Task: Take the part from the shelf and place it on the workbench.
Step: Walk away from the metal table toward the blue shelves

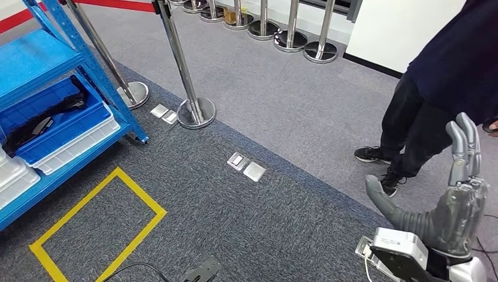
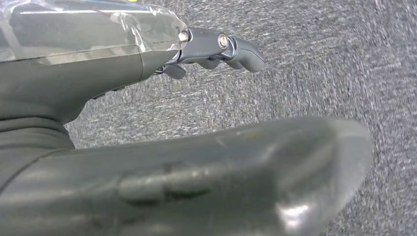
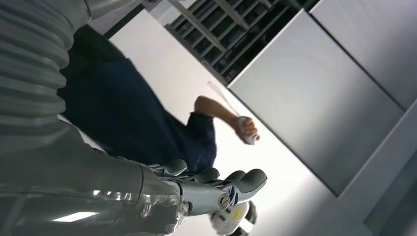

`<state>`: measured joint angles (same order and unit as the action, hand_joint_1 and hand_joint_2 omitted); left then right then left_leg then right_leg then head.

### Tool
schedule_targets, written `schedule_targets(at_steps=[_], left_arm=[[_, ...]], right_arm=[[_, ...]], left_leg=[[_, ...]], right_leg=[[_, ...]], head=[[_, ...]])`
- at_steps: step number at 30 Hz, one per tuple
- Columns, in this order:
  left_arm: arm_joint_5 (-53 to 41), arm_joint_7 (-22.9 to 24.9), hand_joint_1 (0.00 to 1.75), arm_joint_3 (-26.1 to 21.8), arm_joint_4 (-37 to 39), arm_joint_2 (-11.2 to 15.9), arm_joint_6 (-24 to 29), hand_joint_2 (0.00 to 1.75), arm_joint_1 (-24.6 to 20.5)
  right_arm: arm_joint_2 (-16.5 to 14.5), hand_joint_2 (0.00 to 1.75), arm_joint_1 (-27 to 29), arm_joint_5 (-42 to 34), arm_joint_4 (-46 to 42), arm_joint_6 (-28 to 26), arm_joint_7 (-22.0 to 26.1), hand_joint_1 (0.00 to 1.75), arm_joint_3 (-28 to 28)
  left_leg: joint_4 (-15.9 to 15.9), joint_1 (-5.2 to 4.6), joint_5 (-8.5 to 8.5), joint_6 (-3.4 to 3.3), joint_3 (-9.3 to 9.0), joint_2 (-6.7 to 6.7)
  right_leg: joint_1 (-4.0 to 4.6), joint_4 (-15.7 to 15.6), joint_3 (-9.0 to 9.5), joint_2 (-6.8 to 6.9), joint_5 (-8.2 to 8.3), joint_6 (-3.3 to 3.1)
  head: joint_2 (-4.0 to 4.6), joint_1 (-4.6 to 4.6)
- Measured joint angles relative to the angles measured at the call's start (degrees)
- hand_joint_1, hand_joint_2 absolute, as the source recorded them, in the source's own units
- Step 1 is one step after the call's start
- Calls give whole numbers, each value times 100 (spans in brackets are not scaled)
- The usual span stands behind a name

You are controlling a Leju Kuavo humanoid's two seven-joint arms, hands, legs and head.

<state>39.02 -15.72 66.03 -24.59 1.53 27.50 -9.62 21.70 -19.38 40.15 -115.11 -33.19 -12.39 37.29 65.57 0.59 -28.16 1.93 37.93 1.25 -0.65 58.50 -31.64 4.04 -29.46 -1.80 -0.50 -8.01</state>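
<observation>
From the head, the blue shelf (image 1: 88,64) is the landmark: a blue bin (image 1: 64,120) sits on it holding a dark part (image 1: 44,114), and a yellow taped square (image 1: 97,226) marks the carpet just in front. Well away from the shelf, beside a person in dark clothes (image 1: 434,100), the right hand (image 1: 455,194) is raised, fingers apart, holding nothing. At the left wrist, the left hand (image 2: 196,147) hangs over grey carpet (image 2: 319,59), fingers extended and empty. At the right wrist, the right hand's fingers (image 3: 221,189) are spread before the person, who grips a white stick (image 3: 231,105).
</observation>
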Motion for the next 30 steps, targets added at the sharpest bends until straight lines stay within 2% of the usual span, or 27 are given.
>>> schedule_targets(at_steps=[2,3,5,6,8,9,10,11,12,13,14,16,17,18,19,20,21,23,24,25,26,27,28,29,30], left_arm=[[4,0,0,0,0,0,-2,0,-7],[7,0,0,0,1,0,-2,0,-5],[12,0,0,0,1,0,-2,0,3],[13,-2,0,0,2,0,1,0,5],[17,-6,0,-2,1,1,5,0,-9],[19,-8,0,-2,1,0,4,0,-17],[20,-9,0,-2,1,-1,2,0,-21],[21,-10,0,-2,1,-3,-1,0,-19],[22,-10,0,-1,1,-4,-4,0,-14],[26,-11,0,0,2,-4,-6,0,-8],[32,-11,0,0,2,-4,-7,0,-6],[43,-9,0,0,1,-5,1,0,-11],[46,-7,0,0,0,-6,5,0,-13],[48,-5,0,0,0,-7,10,0,-11],[50,-4,0,0,0,-7,13,0,-6],[50,-3,0,0,1,-6,15,0,3],[49,-2,0,0,1,-5,16,0,10],[45,1,0,0,1,-6,17,0,4],[42,2,0,0,0,-7,16,0,-4],[38,2,0,0,0,-8,14,0,-9],[36,2,0,1,0,-9,9,0,-9],[33,2,0,1,0,-8,2,0,-3],[31,2,0,2,1,-8,-8,0,3],[30,2,0,2,1,-7,-18,0,7],[29,2,0,2,1,-7,-27,0,8]], right_arm=[[1,175,-12,0,-2,5,0,0,0],[1,175,-20,0,-2,10,0,0,0],[-4,175,-38,0,-3,18,0,0,-1],[-5,175,-46,0,-5,21,0,0,-2],[-5,175,-59,0,-10,23,0,0,-4],[-3,175,-59,0,-13,25,-1,0,-4],[-2,175,-55,0,-14,26,-3,0,-4],[-1,175,-48,0,-14,28,-7,0,-4],[0,175,-43,1,-14,30,-12,0,-4],[0,175,-40,2,-14,31,-16,0,-4],[0,175,-39,3,-14,33,-19,0,-4],[0,175,-39,7,-15,37,-21,0,-5],[0,175,-38,8,-16,41,-26,0,-6],[0,175,-37,9,-17,46,-31,0,-7],[0,175,-39,11,-18,52,-36,0,-8],[-1,175,-45,13,-19,58,-39,0,-8],[-1,175,-53,15,-19,63,-39,0,-9],[-1,175,-63,19,-19,71,-42,0,-10],[-1,175,-62,21,-19,74,-44,0,-10],[0,175,-59,23,-19,74,-48,0,-11],[0,175,-57,24,-19,75,-52,0,-11],[0,175,-53,26,-19,75,-56,0,-11],[0,175,-52,28,-19,75,-58,0,-11],[0,175,-51,34,-19,75,-61,0,-11],[0,175,-51,42,-19,75,-62,0,-11]], left_leg=[[-591,-62,199,-69,-284,207],[-670,-93,198,-100,-305,242],[-705,-113,213,-163,-308,131],[-747,-103,228,-198,-332,79],[-831,-67,264,-270,-388,-30],[-845,-65,270,-290,-397,-84],[-844,-64,270,-303,-398,-145],[-838,-65,267,-309,-398,-213],[-827,-64,261,-310,-398,-284],[-812,-61,253,-308,-399,-359],[-790,-54,239,-297,-401,-436],[-711,-44,196,-247,-375,-583],[-672,-36,181,-213,-346,-650],[-646,-27,176,-180,-315,-707],[-638,-19,183,-147,-291,-760],[-651,-5,192,-114,-281,-811],[-632,-6,177,-84,-278,-787],[-359,-21,9,-23,-171,-554],[-63,-21,-146,2,-42,-388],[304,-13,-312,26,137,-276],[650,-1,-441,42,310,-223],[864,6,-489,48,421,-198],[877,8,-438,45,431,-184],[658,6,-292,31,322,-165],[268,-2,-90,6,121,-106]], right_leg=[[19,6,37,98,-41,54],[26,5,47,141,-53,83],[18,-13,76,214,-76,145],[7,16,87,164,-119,173],[-17,351,-34,-91,-344,208],[-24,682,-191,-242,-511,214],[-27,1064,-394,-325,-669,221],[-28,1387,-581,-365,-760,230],[-30,1553,-702,-382,-748,239],[-35,1510,-725,-391,-626,242],[-46,1250,-643,-414,-409,244],[-84,516,-365,-624,-15,252],[-98,272,-273,-729,83,250],[-97,159,-235,-808,105,242],[-83,149,-230,-808,94,221],[-79,143,-226,-748,103,188],[-75,116,-205,-681,113,153],[-81,53,-150,-526,131,78],[-71,37,-130,-448,128,49],[-57,32,-120,-372,120,27],[-44,33,-115,-297,110,15],[-35,34,-109,-226,100,9],[-30,34,-101,-157,88,11],[-28,35,-85,-93,73,17],[-26,34,-60,-34,55,29]], head=[[0,-2],[0,-1],[0,-3],[0,3],[0,24],[0,43],[0,55],[0,63],[0,73],[0,77],[0,79],[0,97],[0,104],[0,107],[0,106],[0,98],[0,90],[0,46],[0,22],[0,2],[0,-3],[0,-8],[0,-13],[0,-17],[0,-21]])
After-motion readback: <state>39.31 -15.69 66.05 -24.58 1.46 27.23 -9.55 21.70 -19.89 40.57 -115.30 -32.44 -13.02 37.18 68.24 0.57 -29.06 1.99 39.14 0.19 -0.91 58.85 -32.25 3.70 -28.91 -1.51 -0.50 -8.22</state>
